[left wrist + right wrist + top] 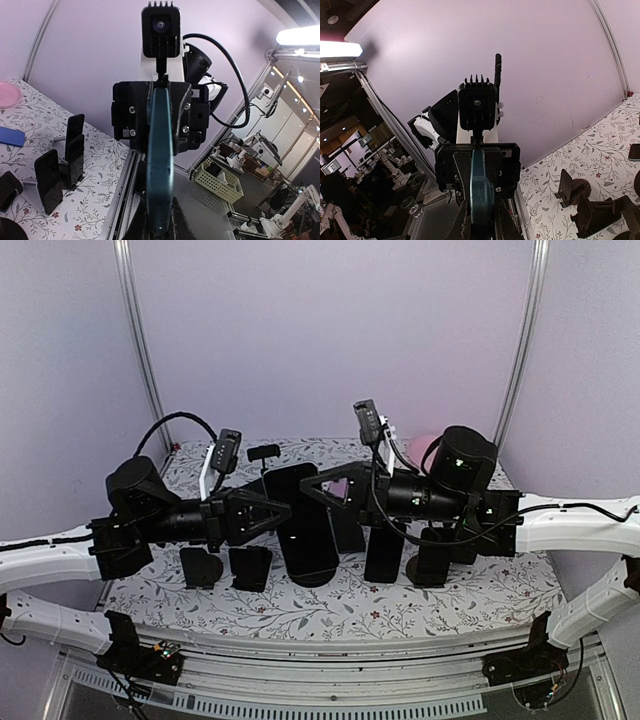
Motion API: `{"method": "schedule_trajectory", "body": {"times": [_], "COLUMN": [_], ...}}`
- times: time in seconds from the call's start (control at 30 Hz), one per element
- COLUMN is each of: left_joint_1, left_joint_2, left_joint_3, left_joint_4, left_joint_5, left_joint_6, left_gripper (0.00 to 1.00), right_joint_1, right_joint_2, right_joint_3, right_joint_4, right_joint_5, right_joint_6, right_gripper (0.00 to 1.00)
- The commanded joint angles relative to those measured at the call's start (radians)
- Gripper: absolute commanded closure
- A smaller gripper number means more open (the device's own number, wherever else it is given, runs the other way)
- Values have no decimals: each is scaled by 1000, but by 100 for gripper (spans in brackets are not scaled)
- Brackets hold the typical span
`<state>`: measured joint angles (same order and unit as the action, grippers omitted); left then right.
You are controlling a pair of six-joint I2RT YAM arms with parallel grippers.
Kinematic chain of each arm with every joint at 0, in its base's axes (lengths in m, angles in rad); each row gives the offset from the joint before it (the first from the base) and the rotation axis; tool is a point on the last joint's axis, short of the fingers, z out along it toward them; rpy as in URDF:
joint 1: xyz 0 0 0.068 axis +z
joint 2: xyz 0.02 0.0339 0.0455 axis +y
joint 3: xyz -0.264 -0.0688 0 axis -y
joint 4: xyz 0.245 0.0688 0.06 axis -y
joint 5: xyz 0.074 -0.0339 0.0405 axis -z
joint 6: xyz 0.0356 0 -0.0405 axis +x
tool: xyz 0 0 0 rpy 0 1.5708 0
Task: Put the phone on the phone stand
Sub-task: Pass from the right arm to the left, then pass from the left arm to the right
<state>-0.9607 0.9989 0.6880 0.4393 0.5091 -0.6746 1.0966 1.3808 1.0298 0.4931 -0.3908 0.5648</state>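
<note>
The phone (305, 530) is hanging in the air at the centre of the top view. It is showing as a dark slab above the flower-patterned table (300, 615) and is not resting on any stand. The left tool (288, 512) is reaching in from the left of the frame, its fingers pressed tight on the phone's left side. The right tool (306, 490) is reaching in from the right, slightly higher in the frame, and is likewise clamping the phone. In both wrist views the phone is appearing edge-on as a thin teal strip running up the middle of the frame, from the viewing arm's own fingers at the bottom to the opposite tool gripping its far end.

A black phone stand (250, 568) is sitting on the table at the lower left of the phone, with a second stand (200, 565) just beside it. More dark stands are sitting at the lower right. In the left wrist view a blue item (10, 136) and a pink dish (7, 95) are lying at the left edge.
</note>
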Motion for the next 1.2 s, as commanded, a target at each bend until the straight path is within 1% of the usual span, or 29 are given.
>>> {"method": "schedule_trajectory", "body": {"times": [0.0,0.03,0.07,0.1,0.13,0.2,0.37,0.6,0.7,0.83,1.17], "left_joint_1": [7,8,8,8,8,8,13,16,22,27,37], "left_joint_2": [-28,-34,-42,-49,-57,-75,-109,-141,-150,-159,-170], "left_joint_3": [-24,-28,-32,-37,-42,-49,-53,-54,-53,-53,-53], "left_joint_4": [37,40,43,45,45,44,7,12,10,10,22], "left_joint_5": [-37,-48,-58,-68,-80,-102,-161,-197,-207,-220,-233], "left_joint_6": [-31,-34,-38,-43,-45,-41,-25,-20,-16,-17,-23], "left_gripper": [100,100,100,100,100,100,100,100,100,100,100], "right_joint_1": [-2,-2,-2,-1,-1,-2,-1,-1,2,24,86], "right_joint_2": [-2,-3,-3,-4,-4,-10,-27,-46,-53,-58,-56], "right_joint_3": [35,35,35,35,33,28,11,-26,-42,-56,-119], "right_joint_4": [56,52,48,44,41,31,22,32,44,52,119], "right_joint_5": [14,17,23,27,31,55,84,83,79,84,102], "right_joint_6": [5,6,7,9,10,13,16,22,30,25,27], "right_gripper": [93,91,83,73,66,56,39,21,17,17,22]}}
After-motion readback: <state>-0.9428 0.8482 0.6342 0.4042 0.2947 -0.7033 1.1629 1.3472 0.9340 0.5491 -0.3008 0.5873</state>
